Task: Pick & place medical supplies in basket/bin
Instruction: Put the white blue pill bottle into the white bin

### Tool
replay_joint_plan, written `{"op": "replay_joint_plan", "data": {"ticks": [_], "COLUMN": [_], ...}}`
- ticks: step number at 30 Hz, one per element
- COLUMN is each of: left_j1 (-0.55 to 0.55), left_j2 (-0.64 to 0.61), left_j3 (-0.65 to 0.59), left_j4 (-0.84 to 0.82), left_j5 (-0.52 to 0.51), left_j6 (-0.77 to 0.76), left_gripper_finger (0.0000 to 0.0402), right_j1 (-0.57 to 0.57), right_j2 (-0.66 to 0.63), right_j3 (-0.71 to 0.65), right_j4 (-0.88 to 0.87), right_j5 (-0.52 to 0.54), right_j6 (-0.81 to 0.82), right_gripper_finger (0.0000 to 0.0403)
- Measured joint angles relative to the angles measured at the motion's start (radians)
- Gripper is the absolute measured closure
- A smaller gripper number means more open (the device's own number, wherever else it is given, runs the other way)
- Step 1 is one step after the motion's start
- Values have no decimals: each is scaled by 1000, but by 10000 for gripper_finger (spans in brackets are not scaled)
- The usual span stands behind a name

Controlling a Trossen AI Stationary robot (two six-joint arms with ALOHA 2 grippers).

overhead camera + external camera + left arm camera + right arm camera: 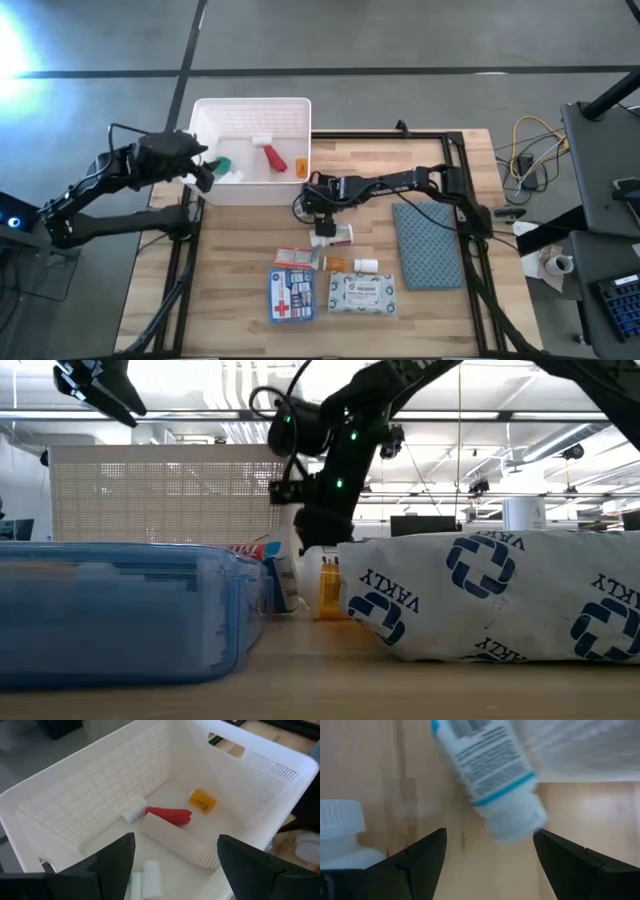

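The white slotted bin stands at the table's far left. In the left wrist view it holds a red tube, an orange piece, a tan ribbed roll and a white bottle. My left gripper hangs open above the bin's left end. My right gripper is open, pointing down over a white blue-striped bottle lying on the table. Its fingers stand on either side of the bottle's cap end without touching it. A second white bottle lies beside it.
Near the table's front lie the blue-white first-aid pouch, the white wipes pack, an orange bottle, a small white bottle and a flat packet. The blue-grey cloth pad lies to the right of them.
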Motion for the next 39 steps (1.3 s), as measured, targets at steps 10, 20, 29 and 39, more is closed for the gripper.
{"op": "replay_joint_plan", "data": {"ticks": [10, 20, 29, 39], "left_j1": [0, 0, 0, 0], "left_j2": [11, 24, 26, 27], "left_j3": [-26, -27, -27, -27], "left_j4": [9, 49, 48, 49], "left_j5": [1, 1, 0, 0], "left_j6": [0, 0, 0, 0], "left_gripper_finger": [140, 140, 140, 140], "right_j1": [-2, 6, 7, 7], "right_j2": [4, 1, 36, 41], "right_j3": [4, 2, 3, 3], "right_j4": [52, 143, 157, 149], "right_j5": [52, 50, -57, -48], "right_j6": [-25, -113, -51, 122], "right_gripper_finger": [115, 115, 115, 115]}}
